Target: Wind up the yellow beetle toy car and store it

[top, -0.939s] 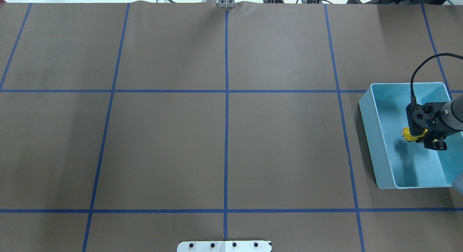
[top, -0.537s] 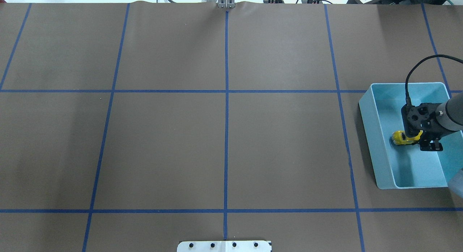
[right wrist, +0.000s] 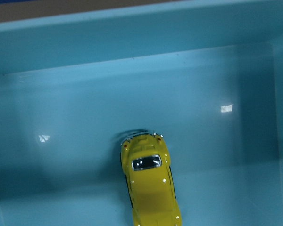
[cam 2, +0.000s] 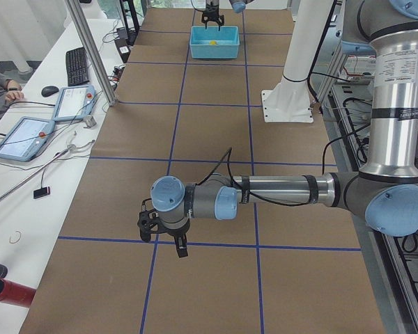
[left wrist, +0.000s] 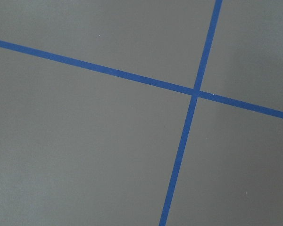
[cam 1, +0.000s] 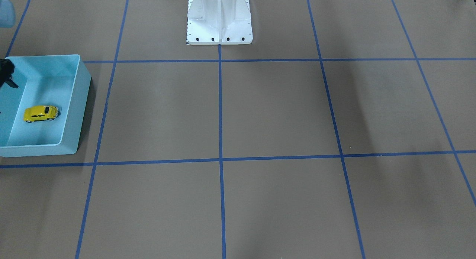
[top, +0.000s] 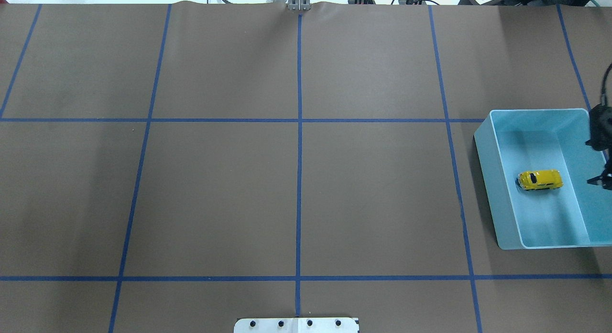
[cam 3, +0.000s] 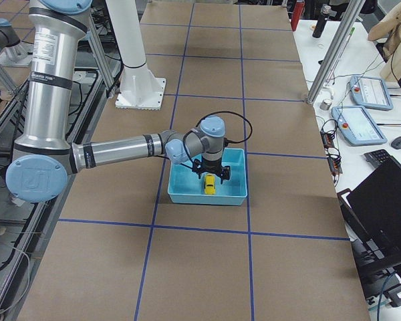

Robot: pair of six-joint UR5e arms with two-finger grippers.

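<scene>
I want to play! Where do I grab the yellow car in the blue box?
Probably pinch the yellow beetle toy car across its long sides, from straight above: it sits on its wheels, and the walls of the light blue bin block sideways reaches.

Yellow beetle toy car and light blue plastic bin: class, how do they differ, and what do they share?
Colour: the yellow beetle toy car is yellow with dark windows; the light blue plastic bin is light blue throughout.
Size: the car is tiny, the bin far larger.
Shape: the car is rounded, the bin a rectangular open box.
Shared: both look glossy.
</scene>
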